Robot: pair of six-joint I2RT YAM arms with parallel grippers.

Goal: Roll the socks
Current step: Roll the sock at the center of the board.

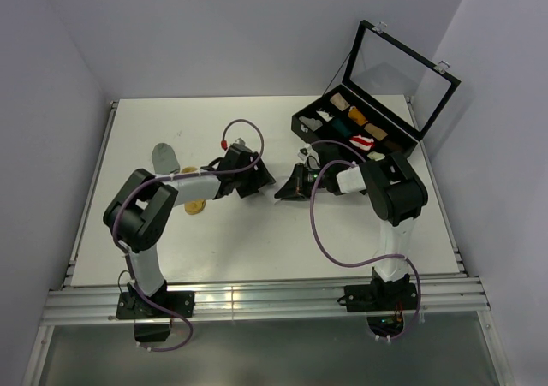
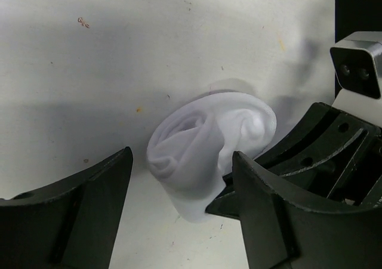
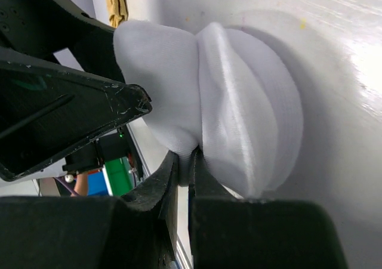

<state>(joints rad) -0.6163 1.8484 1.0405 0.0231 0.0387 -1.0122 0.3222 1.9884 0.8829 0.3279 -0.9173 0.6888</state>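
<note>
Low in frame, the black right pincer (image 3: pixel 184 161) clamps a soft, ribbed fold of the bunched white sock (image 3: pixel 245 114). The left pincer (image 2: pixel 182 173) stands apart, flanking it on the matte bench (image 2: pixel 89 72).

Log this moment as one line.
white sock: bunched roll on table | left fingers: open, straddling it | right fingers: shut on its edge

We see a white table (image 1: pixel 257 240), its surface flecked with a few small specks, carrying a grey sock (image 1: pixel 164 157) at the left and a mustard-yellow sock (image 1: pixel 195 207) just nearer (partly hidden under an arm). Near the middle a bunched white sock (image 2: pixel 203 155) rests against the surface. At the far right corner stands a black case (image 1: pixel 298 127), its glass lid raised.
</note>
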